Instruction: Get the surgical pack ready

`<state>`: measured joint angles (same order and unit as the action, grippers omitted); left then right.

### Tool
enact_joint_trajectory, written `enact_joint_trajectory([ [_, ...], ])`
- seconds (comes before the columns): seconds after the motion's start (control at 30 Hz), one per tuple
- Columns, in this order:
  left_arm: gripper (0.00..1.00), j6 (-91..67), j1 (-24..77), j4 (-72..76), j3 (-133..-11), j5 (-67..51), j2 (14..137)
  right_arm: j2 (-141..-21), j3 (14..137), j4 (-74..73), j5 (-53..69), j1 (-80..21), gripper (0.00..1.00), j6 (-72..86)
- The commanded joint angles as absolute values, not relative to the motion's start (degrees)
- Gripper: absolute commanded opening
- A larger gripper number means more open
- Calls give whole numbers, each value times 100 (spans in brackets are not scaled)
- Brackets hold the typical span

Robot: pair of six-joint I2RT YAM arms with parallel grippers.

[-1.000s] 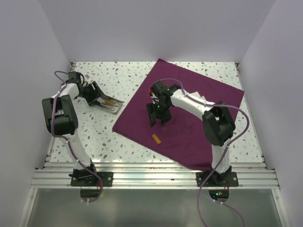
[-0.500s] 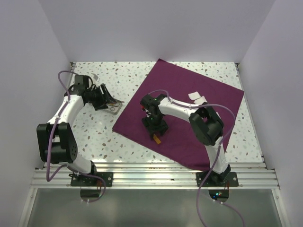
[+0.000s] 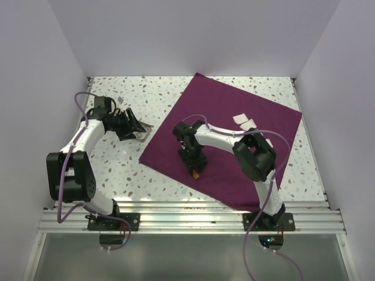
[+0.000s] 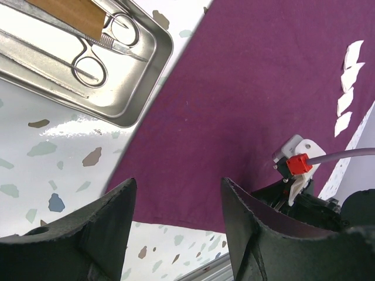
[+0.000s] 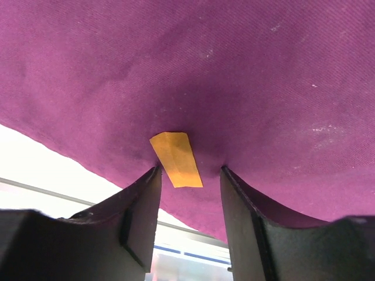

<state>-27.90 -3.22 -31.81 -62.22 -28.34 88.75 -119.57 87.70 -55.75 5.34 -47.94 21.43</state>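
The surgical pack's plum-purple cloth (image 3: 234, 140) lies spread flat on the table. A small orange strip (image 5: 176, 159) rests on it near its front edge. My right gripper (image 5: 190, 170) is open and points down at the cloth, with one fingertip on each side of the strip (image 3: 196, 172). The shiny metal tray (image 4: 126, 96) holds scissors-like instruments (image 4: 88, 61) and sits just left of the cloth. My left gripper (image 4: 177, 184) hangs open over the tray's right end, with nothing between its fingers. White gauze pieces (image 3: 246, 123) lie on the cloth's far right part.
The speckled tabletop (image 3: 117, 170) shows left of the cloth. White walls close in the back and both sides. An aluminium rail (image 3: 187, 213) runs along the near edge, where both arm bases are bolted.
My right gripper has moved toward the near edge and down onto the orange strip, its jaws narrowing. My left arm has stretched out and shifted over the tray toward the cloth.
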Motion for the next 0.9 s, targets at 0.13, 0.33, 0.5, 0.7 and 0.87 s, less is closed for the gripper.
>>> enact_joint_trajectory([
  [0.13, 63, -2725, -290, -3067, -6179, -2953, 8710, -11777, 8763, -5423, 422, -4896, 43, 2215],
  [0.33, 63, -2742, -290, -3041, -6179, -2953, 8736, -11654, 8736, -5432, 360, -4904, 37, 2224],
  [0.5, 62, -2760, -290, -3015, -6179, -2971, 8771, -11584, 8736, -5475, 282, -4904, 33, 2232],
  [0.7, 63, -2786, -290, -3006, -6187, -3006, 8789, -11400, 8771, -5528, 141, -4904, 29, 2206],
  [0.87, 63, -2786, -281, -2953, -6161, -3154, 8798, -11242, 8771, -5484, 193, -4904, 28, 2136],
])
